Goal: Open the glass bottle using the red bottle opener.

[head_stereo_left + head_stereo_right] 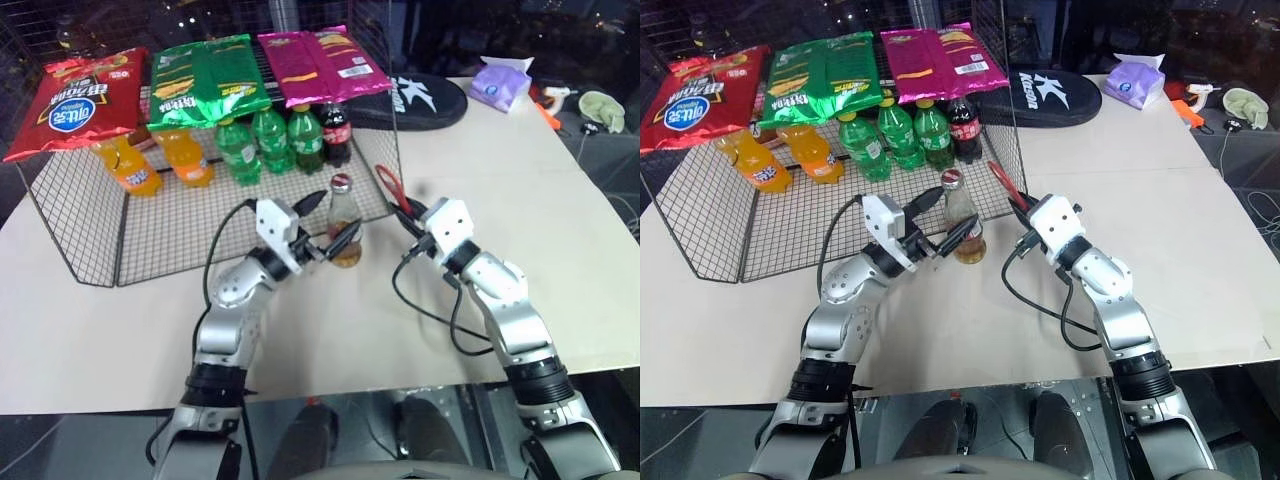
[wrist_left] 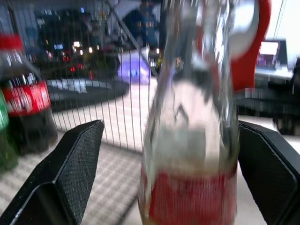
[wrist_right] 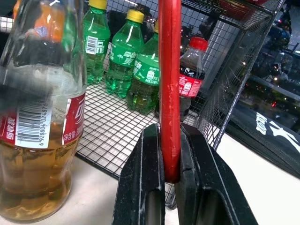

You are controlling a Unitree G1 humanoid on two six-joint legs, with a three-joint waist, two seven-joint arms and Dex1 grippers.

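Note:
The glass bottle [image 1: 343,225] stands upright on the table at the front edge of the wire rack, its cap on and amber drink in its lower part. My left gripper [image 1: 328,224] is open, with one black finger [image 2: 70,173] on each side of the bottle and a gap showing between pad and glass. To the bottle's right, my right gripper [image 3: 172,130] is shut on the handle of the red bottle opener [image 3: 169,70]. The opener [image 1: 392,187] sticks up and back, its ring head near the rack's corner.
The wire rack [image 1: 150,235] holds orange soda bottles [image 1: 185,155], green soda bottles [image 1: 262,140] and a small cola bottle [image 1: 336,130], with chip bags [image 1: 210,75] on top. A black bag [image 1: 410,100] and a purple pack [image 1: 500,85] lie at the back right.

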